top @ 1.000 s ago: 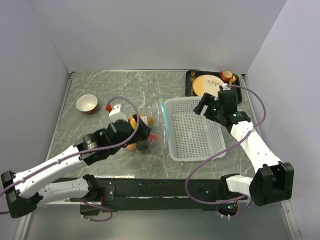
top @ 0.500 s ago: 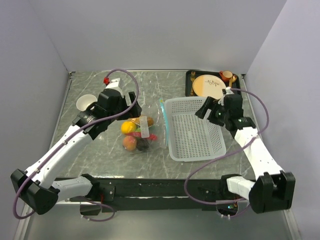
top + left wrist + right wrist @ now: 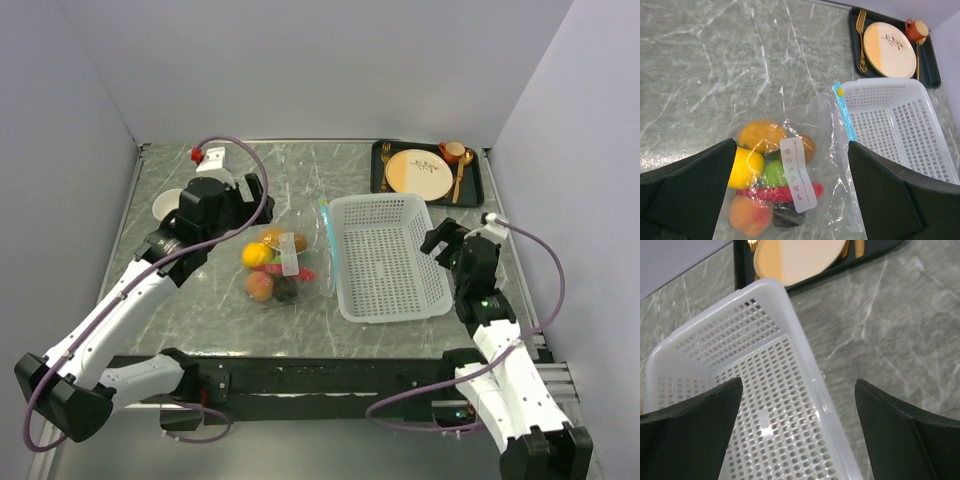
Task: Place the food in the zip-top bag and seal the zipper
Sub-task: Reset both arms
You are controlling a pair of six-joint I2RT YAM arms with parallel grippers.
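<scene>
The zip-top bag [image 3: 290, 268] lies flat on the marble table, left of the white mesh basket [image 3: 372, 203]. The food is inside it: a yellow round [image 3: 745, 167], an orange one [image 3: 760, 135], a peach one [image 3: 750, 215], a lime-green one [image 3: 772, 172], a brown one [image 3: 809, 147] and a long red pepper [image 3: 760, 194]. The light blue zipper [image 3: 844, 112] runs along the bag's edge next to the basket [image 3: 880, 85]. My left gripper [image 3: 245, 200] [image 3: 790, 150] is open and empty, up above the bag's far-left side. My right gripper [image 3: 445, 240] [image 3: 799, 385] is open and empty over the basket's right rim [image 3: 805, 350].
A black tray [image 3: 380, 170] at the back right holds a tan plate [image 3: 418, 172], a fork and a small red cup [image 3: 452, 151]. A small bowl [image 3: 165, 203] sits at the back left, partly hidden by my left arm. Walls close in the table on three sides.
My left gripper rose off the bag and drew back to the far left, leaving the bag on the table. My right gripper pulled back from the basket's far rim to its right side.
</scene>
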